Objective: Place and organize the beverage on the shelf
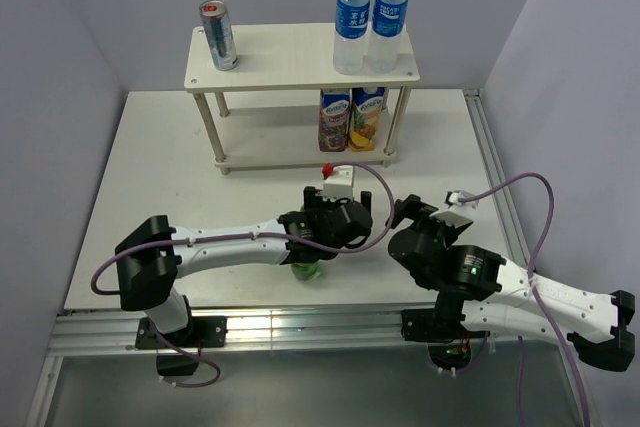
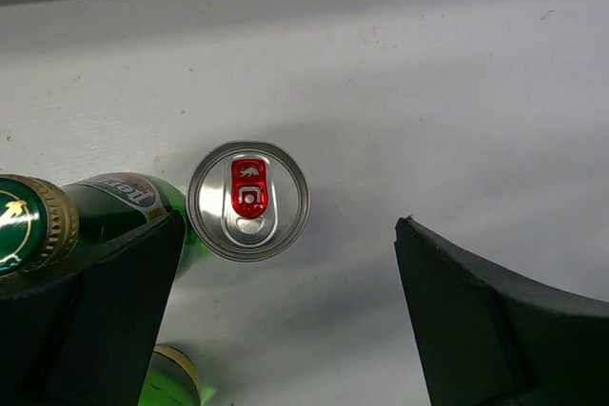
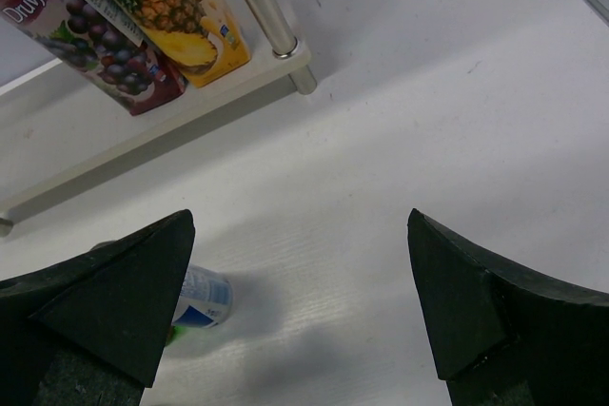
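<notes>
Partly behind left gripper [image 2: 290, 225], green bottle [image 2: 119, 199].

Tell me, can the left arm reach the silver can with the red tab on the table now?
Probably yes. The left hand is open over the can and nothing covers it, though a green bottle stands close beside it.

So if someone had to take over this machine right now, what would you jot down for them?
Left gripper: jaws open, empty, over a red-tab can standing on the table, green bottles beside it.
Right gripper: jaws open, empty, over the table near the shelf.
Done: tall can and two water bottles on the top board; two juice cartons on the lower one.
Left: the red-tab can and green bottles are not yet shelved.
</notes>
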`<state>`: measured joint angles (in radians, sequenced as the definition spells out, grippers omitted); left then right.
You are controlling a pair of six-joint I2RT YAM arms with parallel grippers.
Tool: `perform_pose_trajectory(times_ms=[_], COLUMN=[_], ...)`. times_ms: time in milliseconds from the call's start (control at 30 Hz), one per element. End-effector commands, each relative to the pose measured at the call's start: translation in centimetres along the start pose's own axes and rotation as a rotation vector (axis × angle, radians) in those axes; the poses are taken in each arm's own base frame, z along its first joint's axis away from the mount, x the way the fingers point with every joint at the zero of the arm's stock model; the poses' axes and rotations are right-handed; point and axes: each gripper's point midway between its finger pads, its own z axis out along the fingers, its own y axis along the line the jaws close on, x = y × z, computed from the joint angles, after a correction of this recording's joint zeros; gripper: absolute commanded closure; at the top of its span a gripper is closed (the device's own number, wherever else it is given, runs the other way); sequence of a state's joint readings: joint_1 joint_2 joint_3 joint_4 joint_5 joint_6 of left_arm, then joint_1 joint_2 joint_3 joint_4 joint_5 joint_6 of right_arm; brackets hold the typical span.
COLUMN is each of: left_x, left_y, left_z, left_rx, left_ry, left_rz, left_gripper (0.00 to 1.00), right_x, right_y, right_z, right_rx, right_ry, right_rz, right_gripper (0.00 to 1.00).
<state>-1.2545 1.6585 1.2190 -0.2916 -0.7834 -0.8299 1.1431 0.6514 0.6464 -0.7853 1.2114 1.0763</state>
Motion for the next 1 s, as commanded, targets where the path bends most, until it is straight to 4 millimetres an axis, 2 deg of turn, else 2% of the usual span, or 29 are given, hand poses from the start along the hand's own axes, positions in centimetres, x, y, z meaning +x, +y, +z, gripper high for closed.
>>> perform_pose_trajectory(times_ms=[0,267,767,800,967], left_x=[-1.5,-0.8,-0.2,-0.2,-0.3], left_y=[-0.8,-1.3,0.3,0.4,0.8], left_z=[-0.2,1.0,3.2,3.3,3.7], left_rx=[-0.013,-0.027,-0.088,-0.095,-0.116], left_ry=[-0.035,-0.024,-0.02,-0.02,-0.022], left_rz=[-0.035,-0.02,-0.052,-0.053,-0.061], left_gripper=[0.01,0.01,0.01,0.02,0.45], right_x=[-0.5,-0.5,0.0,-0.1,-0.3], right_y=[0.0,0.1,0.4,0.3,0.3], right_z=[0.1,0.1,0.2,0.2,0.1], right_rx=[0.003,-0.002,-0.011,-0.01,-0.012], right_ry=[-0.034,-0.032,-0.024,-0.026,-0.031], right_rz=[0.032,0.033,0.027,0.029,0.03], right_gripper=[0.0,0.0,0.0,0.0,0.0])
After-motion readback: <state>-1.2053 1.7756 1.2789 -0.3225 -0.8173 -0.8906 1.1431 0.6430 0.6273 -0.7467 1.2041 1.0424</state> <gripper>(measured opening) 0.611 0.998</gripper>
